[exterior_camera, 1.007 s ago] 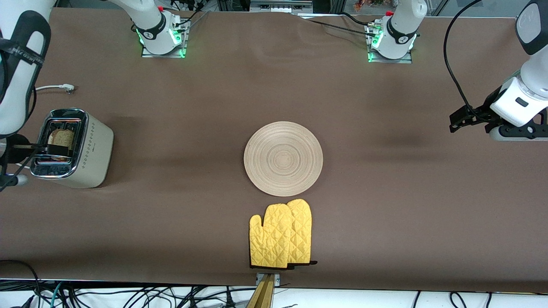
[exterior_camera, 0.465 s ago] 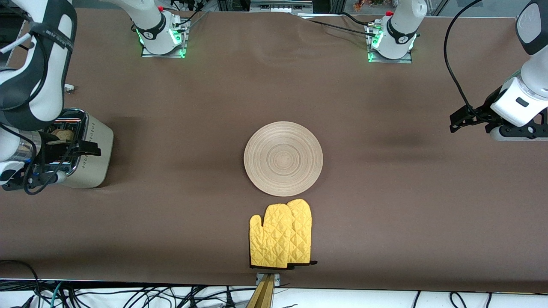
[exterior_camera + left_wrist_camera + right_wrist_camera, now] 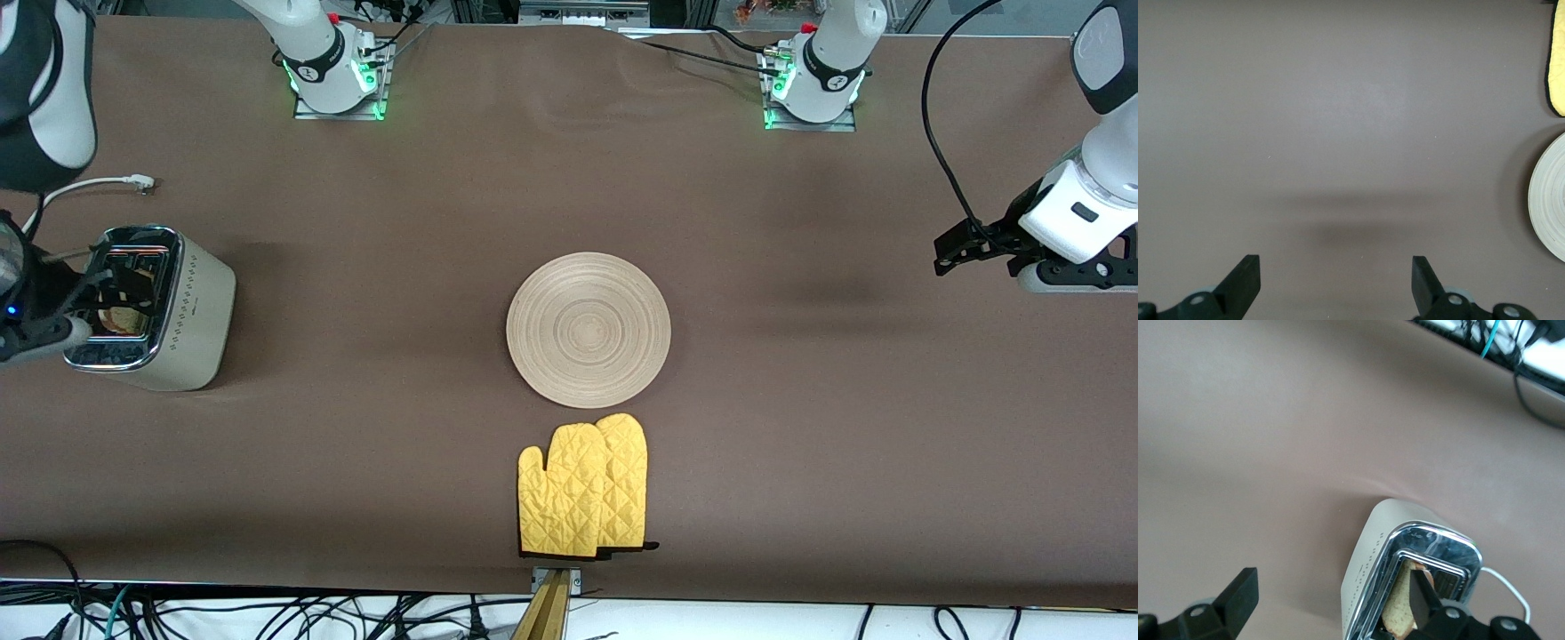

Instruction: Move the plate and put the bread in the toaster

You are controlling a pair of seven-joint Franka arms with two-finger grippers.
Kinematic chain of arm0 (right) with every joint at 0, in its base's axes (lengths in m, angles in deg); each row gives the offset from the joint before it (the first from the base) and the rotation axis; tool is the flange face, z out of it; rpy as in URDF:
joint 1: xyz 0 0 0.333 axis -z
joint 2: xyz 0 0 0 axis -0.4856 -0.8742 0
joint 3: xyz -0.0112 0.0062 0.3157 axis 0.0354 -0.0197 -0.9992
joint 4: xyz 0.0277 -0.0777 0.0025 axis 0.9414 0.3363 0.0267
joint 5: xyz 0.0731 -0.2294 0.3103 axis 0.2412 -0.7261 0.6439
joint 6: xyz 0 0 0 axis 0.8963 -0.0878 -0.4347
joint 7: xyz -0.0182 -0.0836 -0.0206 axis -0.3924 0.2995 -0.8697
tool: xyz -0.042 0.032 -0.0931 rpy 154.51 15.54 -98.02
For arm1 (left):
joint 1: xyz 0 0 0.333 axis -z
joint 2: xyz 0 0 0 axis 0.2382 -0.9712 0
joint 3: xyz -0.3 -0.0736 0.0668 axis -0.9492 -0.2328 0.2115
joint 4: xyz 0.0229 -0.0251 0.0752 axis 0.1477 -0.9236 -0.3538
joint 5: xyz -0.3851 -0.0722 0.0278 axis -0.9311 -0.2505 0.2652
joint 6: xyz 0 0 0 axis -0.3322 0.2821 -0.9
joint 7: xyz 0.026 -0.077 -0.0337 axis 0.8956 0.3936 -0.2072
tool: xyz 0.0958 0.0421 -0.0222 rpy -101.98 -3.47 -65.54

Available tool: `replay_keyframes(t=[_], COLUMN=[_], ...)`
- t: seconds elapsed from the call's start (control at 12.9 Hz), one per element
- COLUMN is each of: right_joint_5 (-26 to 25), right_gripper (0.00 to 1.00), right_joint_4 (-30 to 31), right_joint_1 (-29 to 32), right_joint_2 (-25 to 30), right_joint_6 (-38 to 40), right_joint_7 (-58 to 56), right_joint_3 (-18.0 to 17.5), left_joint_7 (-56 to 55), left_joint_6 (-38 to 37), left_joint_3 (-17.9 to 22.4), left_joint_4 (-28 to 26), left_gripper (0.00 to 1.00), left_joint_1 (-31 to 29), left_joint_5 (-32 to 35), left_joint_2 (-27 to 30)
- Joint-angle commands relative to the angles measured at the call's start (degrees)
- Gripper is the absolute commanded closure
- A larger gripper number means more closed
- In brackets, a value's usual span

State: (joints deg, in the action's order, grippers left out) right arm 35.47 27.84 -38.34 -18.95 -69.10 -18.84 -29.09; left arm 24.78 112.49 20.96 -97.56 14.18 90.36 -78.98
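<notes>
The bread point(image 3: 1399, 608) sits down in a slot of the toaster point(image 3: 182, 311) at the right arm's end. The right gripper point(image 3: 1331, 600) hangs over it, fingers spread, empty. The plate point(image 3: 589, 329) lies mid-table; the left gripper point(image 3: 1335, 280), wide apart, waits.

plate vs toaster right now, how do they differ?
The plate is flat, round, pale wood and bare; the toaster is boxy, cream-sided, chrome-topped and holds the bread in a slot. The plate lies mid-table beside yellow oven mitts; the toaster stands at the right arm's end. Neither is gripped.
</notes>
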Motion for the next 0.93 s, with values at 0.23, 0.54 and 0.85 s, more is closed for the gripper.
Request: replay_keyframes(t=[0.23, 0.54, 0.85], right_joint_5=[-1.3, -1.1, -1.3], right_gripper=[0.0, 0.0, 0.0], right_joint_4=[11.4, 12.2, 9.7], right_joint_1=[8.3, 9.5, 9.0], right_joint_2=[9.6, 11.2, 9.2], right_joint_6=[-1.8, -0.7, 1.9], right_joint_7=[12.0, 16.8, 16.8], right_joint_3=[-9.7, -9.9, -9.9], left_joint_7=[-0.4, -0.4, -0.4], left_joint_6=[-1.1, -1.1, -1.1], left_joint_3=[-0.2, -0.2, -0.2], left_joint_4=[1.3, 1.3, 1.3], left_gripper=[0.0, 0.0, 0.0], left_joint_1=[0.0, 0.0, 0.0], left_joint_5=[0.5, 0.5, 0.5], left_joint_2=[-0.4, -0.4, -0.4])
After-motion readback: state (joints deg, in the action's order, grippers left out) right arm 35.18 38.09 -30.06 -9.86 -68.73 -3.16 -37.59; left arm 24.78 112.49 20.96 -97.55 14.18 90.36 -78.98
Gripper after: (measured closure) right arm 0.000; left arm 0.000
